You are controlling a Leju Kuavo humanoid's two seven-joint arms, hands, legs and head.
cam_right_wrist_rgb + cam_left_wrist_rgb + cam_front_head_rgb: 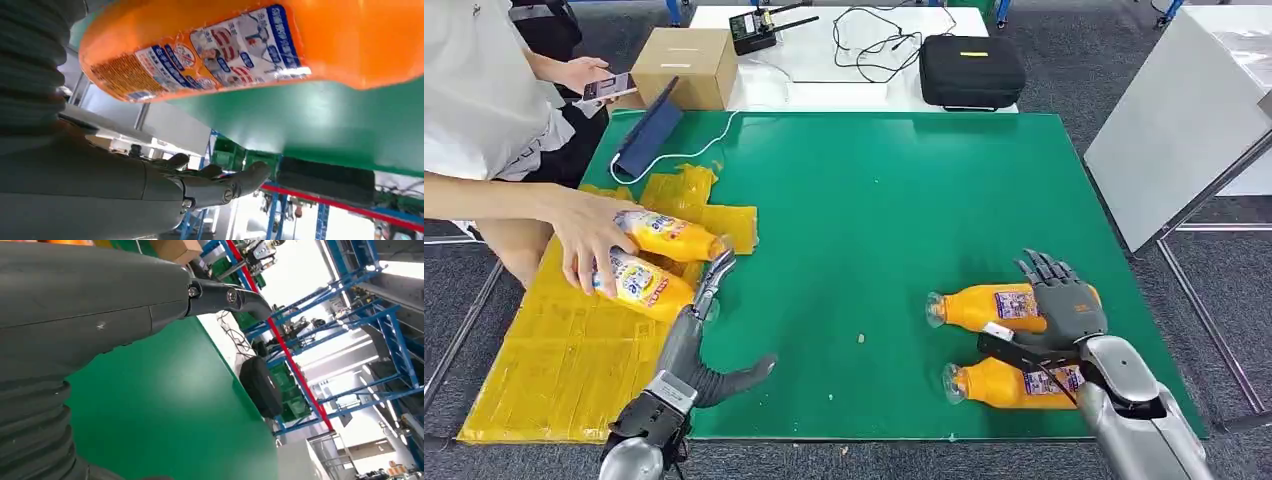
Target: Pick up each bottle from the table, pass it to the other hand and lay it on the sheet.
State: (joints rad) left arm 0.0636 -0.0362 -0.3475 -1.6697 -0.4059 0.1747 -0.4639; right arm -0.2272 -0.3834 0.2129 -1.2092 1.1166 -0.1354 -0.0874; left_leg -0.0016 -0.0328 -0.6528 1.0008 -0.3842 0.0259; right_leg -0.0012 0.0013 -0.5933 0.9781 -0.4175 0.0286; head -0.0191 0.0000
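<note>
While right hand (1064,300) hovered over far bottle (984,306), fingers (1039,268) spread wide, gripping nothing. Near bottle (1004,384) lay just beside on green counter (874,220). Left hand (699,340) open near yellow sheet (554,350). Looked rigid, slick, rollable; best gripped across labelled belly.

Cardboard box (686,66) at table's far-left corner; dark blue folder (650,131) leaning just beside it. Black case (971,71) past far edge, cables (886,40) and what may be a radio (758,30) behind. Person (479,95) at left edge holding phone (607,87).
</note>
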